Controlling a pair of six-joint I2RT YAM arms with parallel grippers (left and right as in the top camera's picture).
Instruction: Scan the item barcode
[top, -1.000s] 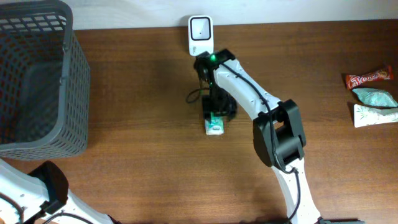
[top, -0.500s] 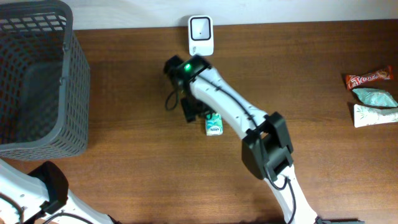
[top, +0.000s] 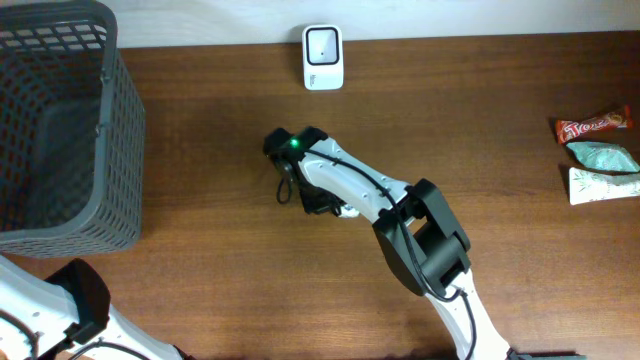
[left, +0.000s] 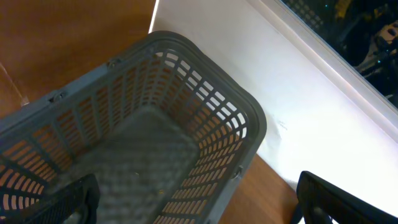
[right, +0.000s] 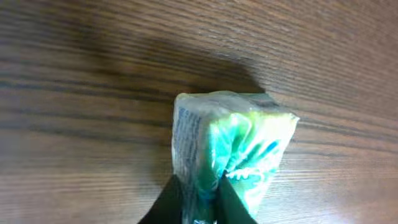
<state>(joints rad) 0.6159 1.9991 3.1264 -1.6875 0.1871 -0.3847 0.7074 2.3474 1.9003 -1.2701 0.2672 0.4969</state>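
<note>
Grip news: the right gripper (right: 200, 202) has snapped shut on the green packet (right: 233, 146). The jaws are pinched tight on its near end and the crinkly wrap bunches up between them. A second ago it was parked right over the packet, then it slid off to one side with the jaws apart, and now it's clamped on. Can't tell from the wrist view whether the packet is off the bench (top: 200, 280) yet or just lying there pinched. Its shadow sits right against it, so I'd guess barely lifted, if at all.

What that means: the pickup isn't done yet, nor is the scan. The scanner (top: 323, 57) is well apart from the gripper, out ahead of it by the back wall. So the packet still has to be carried over there and the barcode turned to face it. I can't spot a barcode from here, just some fine print down one edge.

Further out, the left gripper (left: 193, 210) hangs wide open over the basket (left: 252, 118), holding nothing, and hasn't budged. The other snacks (top: 598, 150) sit far off to the right, untouched.
</note>
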